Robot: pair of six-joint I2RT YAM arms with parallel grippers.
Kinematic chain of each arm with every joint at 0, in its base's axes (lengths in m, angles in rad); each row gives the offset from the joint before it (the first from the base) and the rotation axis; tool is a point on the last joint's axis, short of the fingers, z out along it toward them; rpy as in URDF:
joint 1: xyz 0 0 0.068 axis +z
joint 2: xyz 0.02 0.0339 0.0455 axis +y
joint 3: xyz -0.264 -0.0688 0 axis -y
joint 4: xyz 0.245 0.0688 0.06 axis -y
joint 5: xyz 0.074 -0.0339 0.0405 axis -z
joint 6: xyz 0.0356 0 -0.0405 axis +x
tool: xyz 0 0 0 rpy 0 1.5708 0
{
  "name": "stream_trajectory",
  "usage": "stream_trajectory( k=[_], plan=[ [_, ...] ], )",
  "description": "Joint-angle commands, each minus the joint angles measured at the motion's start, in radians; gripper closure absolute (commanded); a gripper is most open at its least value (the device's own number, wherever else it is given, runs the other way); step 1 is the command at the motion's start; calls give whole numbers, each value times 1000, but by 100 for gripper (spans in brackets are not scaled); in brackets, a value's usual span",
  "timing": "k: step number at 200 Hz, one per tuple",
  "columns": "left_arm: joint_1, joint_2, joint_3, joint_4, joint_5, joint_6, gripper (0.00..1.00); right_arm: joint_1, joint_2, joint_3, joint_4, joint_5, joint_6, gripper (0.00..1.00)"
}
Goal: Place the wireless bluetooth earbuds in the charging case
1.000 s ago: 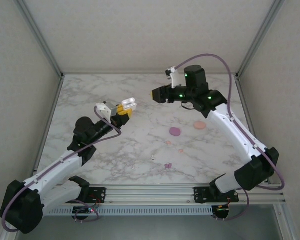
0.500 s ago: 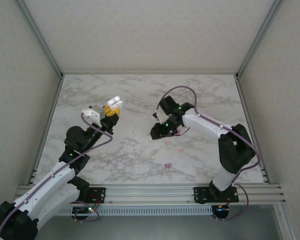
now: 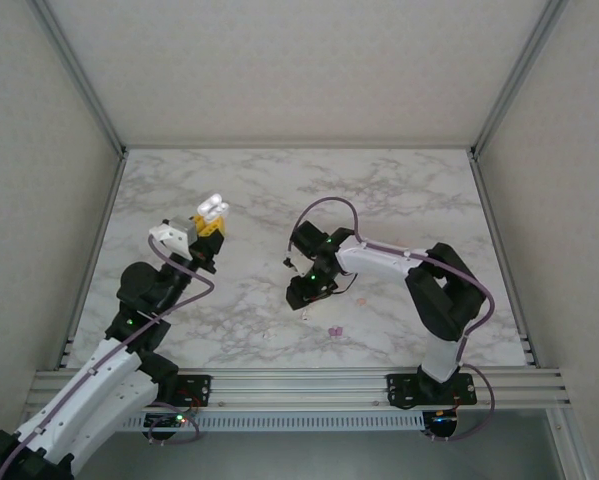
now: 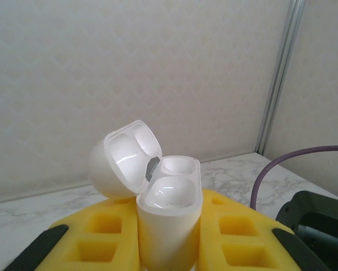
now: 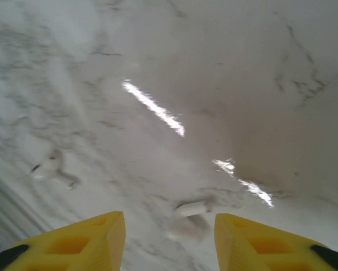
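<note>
Lying on the marble table (image 5: 242,84), a tiny white earbud (image 5: 187,224) sits between the right gripper's (image 5: 169,223) wide-spread, empty jaws. The left gripper (image 4: 169,240) clamps the white charging case (image 4: 170,217) aloft, lid open.

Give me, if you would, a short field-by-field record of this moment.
left gripper: shut on charging case, held up off the table
case lid: open, both wells empty
right gripper: open, low over the table
white earbud: on the table, inside the right gripper's opening
other earbud: on the table, apart from both grippers
</note>
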Motion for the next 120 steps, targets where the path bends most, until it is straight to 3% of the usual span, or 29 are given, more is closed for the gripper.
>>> stream_trajectory(
  k=[1,120],
  plan=[
    [-1,-22,12,-27,-23,16,88,7,4,-5,-19,56,-3,53],
    [0,-2,30,-40,-5,30,87,80,-10,-99,22,-4,154,52]
  ],
)
